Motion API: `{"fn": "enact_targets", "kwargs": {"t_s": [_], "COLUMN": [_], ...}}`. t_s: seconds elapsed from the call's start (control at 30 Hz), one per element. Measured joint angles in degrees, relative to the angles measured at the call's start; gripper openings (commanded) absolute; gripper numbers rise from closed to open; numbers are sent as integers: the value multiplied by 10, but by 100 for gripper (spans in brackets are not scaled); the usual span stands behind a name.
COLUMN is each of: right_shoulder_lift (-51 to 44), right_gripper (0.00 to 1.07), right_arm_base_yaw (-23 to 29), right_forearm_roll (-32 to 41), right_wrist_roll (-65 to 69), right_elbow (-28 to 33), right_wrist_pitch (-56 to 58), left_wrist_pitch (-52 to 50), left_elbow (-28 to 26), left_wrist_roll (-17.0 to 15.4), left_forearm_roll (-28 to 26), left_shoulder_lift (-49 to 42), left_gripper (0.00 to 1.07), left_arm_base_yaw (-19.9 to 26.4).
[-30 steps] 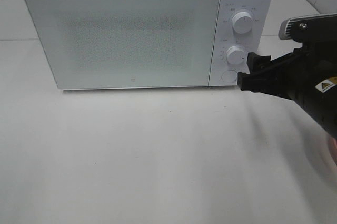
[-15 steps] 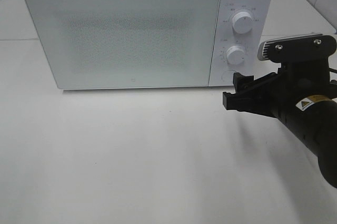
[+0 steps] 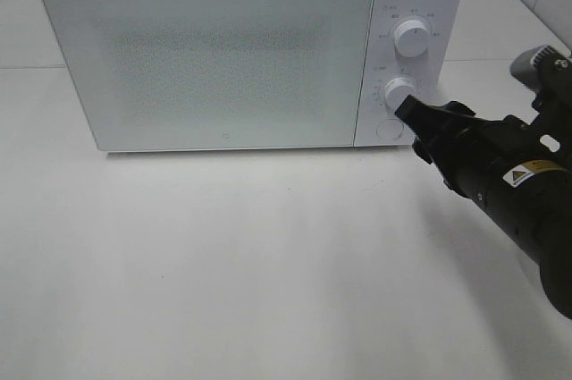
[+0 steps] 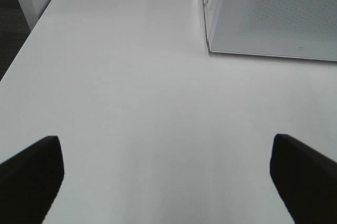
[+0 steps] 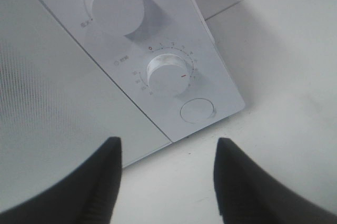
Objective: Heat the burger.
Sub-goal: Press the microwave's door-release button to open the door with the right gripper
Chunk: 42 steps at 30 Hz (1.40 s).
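Where the scene lies nearest, table (image 3: 268, 264): white and matte, with the microwave standing at its far side.
left gripper (image 4: 166, 142): low over the bare table top, its two dark fingers (image 4: 31, 171) spread wide with nothing between them; the microwave's front corner lies well ahead of it.
right arm (image 3: 514, 188): black, coming in from the right of the high view and slanting toward the control panel.
right gripper (image 3: 409, 114): jaws parted with a clear gap and nothing between them. In the high view its tip overlaps the edge of the lower knob, and whether they touch cannot be told. The wrist view shows that knob ahead of the fingertips, in line with the gap.
microwave (image 3: 223, 58): white, door shut, its dotted pane opaque.
control panel (image 3: 420, 67): right of the door, carrying the upper knob (image 3: 412, 38), the lower knob (image 3: 399, 92) and, beneath them, a round button (image 3: 388, 129).
lower knob's red mark: turned away from the red zero of its scale.
burger: not shown in any view; where it is cannot be told.
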Motion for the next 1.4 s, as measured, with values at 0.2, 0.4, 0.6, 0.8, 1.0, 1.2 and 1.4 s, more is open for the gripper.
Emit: {"fn": "enact_targets", "kwargs": {"t_s": [0.2, 0.4, 0.6, 0.8, 1.0, 1.2, 1.4], "right_shoulder_lift": [0, 0, 0, 0, 3, 33, 45], "right_gripper": [14, 1, 0, 0, 0, 0, 0], "right_arm_base_yaw": [0, 0, 0, 0, 0, -26, -52], "right_forearm_roll": [0, 0, 1, 2, 2, -22, -49], "right_wrist_roll": [175, 344, 454, 506, 521, 553, 579], "right_elbow": [0, 0, 0, 0, 0, -1, -1], "right_wrist_pitch": [0, 6, 26, 39, 39, 50, 53], "left_wrist_pitch": [0, 0, 0, 0, 0, 0, 0], "left_elbow": [0, 0, 0, 0, 0, 0, 0], "left_wrist_roll": [0, 0, 0, 0, 0, 0, 0], "left_forearm_roll": [0, 0, 0, 0, 0, 0, 0], "left_shoulder_lift": [0, 0, 0, 0, 0, 0, 0], "left_gripper": [100, 100, 100, 100, 100, 100, 100], "left_arm_base_yaw": [0, 0, 0, 0, 0, 0, 0]}}
